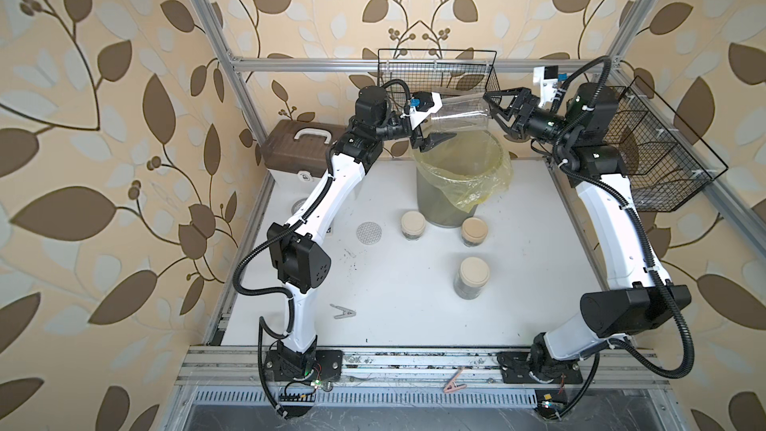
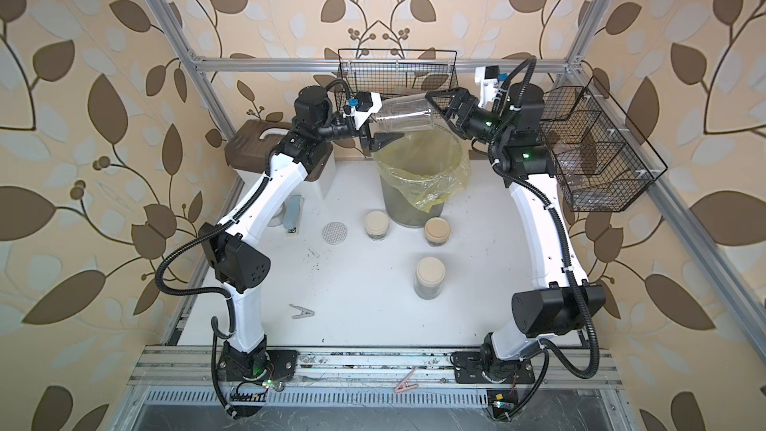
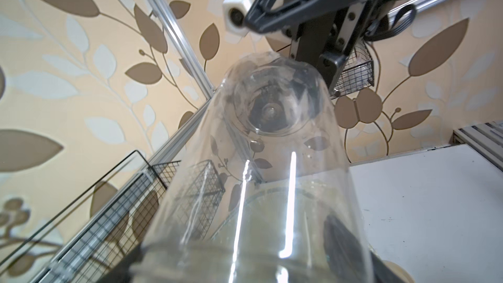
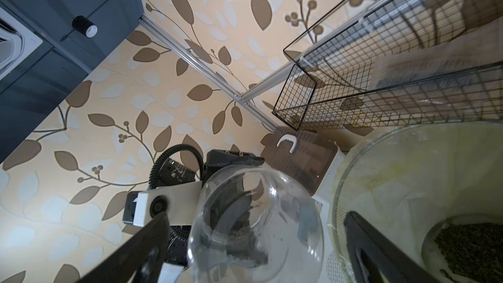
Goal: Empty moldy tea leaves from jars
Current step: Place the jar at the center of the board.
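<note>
Gripping the mouth end of an empty clear jar in the left tool, jaws closed on the glass, jar lying on its side. Flanking its base with the right tool, jaws spread wide. Hanging both directly above the yellow-lined bin, with moldy tea leaves lying dark at its bottom. Leaving three lidded jars standing on the surface below the tools, toward the arm bases, a dotted lid lying flat beside them.
</note>
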